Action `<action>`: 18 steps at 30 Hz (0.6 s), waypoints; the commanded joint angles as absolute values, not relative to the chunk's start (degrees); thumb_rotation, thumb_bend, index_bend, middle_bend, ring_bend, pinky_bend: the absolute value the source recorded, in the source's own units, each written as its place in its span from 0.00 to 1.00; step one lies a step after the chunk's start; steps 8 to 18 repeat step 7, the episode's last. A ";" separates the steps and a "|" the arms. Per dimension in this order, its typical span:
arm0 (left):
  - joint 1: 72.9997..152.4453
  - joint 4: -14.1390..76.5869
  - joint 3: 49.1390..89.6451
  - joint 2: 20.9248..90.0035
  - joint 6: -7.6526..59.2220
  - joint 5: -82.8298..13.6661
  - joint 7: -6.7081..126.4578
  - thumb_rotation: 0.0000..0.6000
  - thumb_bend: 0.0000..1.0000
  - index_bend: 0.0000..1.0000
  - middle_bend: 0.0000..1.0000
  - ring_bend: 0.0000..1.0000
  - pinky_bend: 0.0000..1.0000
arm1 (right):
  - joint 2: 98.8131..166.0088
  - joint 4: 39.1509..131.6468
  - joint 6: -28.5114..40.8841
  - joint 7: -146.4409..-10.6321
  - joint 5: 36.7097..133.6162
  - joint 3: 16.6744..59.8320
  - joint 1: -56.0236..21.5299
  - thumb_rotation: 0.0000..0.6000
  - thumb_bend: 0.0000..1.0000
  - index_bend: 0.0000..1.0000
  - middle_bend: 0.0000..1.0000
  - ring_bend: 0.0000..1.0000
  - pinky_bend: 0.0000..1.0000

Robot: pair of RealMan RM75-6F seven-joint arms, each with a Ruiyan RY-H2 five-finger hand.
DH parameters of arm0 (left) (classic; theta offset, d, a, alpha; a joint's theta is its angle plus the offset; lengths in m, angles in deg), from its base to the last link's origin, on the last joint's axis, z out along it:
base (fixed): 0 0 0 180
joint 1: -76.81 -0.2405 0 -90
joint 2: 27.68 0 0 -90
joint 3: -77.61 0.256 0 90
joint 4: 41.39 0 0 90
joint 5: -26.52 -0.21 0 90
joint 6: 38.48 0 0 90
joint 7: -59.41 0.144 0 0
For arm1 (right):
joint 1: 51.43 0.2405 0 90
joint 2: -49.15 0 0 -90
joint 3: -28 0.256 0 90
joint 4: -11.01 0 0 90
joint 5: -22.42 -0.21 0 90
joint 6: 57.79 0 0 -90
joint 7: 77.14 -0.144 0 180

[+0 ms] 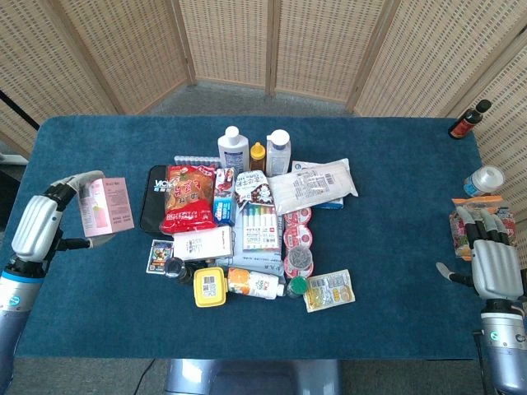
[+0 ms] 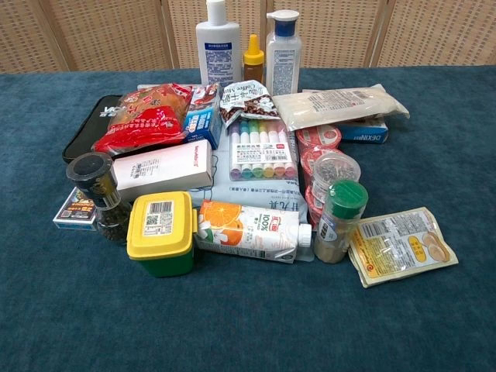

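Near the left edge of the blue table (image 1: 395,148), we hold a pink box (image 1: 105,206) in our left hand (image 1: 37,226), fingers wrapped over its top edge, lifted well clear of the heap of groceries. Only the head view shows this hand and box. Our right hand (image 1: 492,265) rests at the right edge with fingers straight, slightly apart and holding nothing, just below a snack packet (image 1: 463,232).

At the front of the heap we see a yellow tub (image 2: 161,232), an orange juice carton (image 2: 249,231), a green-lidded spice jar (image 2: 339,219) and a small card box (image 2: 76,209) beside a dark pepper jar (image 2: 99,194). Further back lie a white box (image 2: 161,168), a set of coloured markers (image 2: 262,147) and a red snack bag (image 2: 143,115). At the far side stand 2 white bottles (image 2: 215,43) with a small amber bottle (image 2: 253,58) between them.
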State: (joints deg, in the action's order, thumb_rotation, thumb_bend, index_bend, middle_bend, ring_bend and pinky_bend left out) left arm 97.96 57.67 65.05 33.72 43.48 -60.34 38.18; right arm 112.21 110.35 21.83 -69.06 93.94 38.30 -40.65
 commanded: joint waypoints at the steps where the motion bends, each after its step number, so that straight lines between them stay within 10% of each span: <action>1: 98.25 58.55 62.24 34.30 46.97 -60.73 34.98 1.00 0.16 0.54 0.68 0.77 0.27 | 112.15 110.10 21.82 -69.27 93.73 38.23 -40.84 1.00 0.17 0.00 0.13 0.01 0.00; 18: 99.07 58.03 60.71 35.69 48.94 -61.22 34.46 1.00 0.16 0.54 0.67 0.76 0.26 | 112.03 109.91 21.74 -69.45 93.38 38.17 -41.08 1.00 0.17 0.00 0.13 0.01 0.00</action>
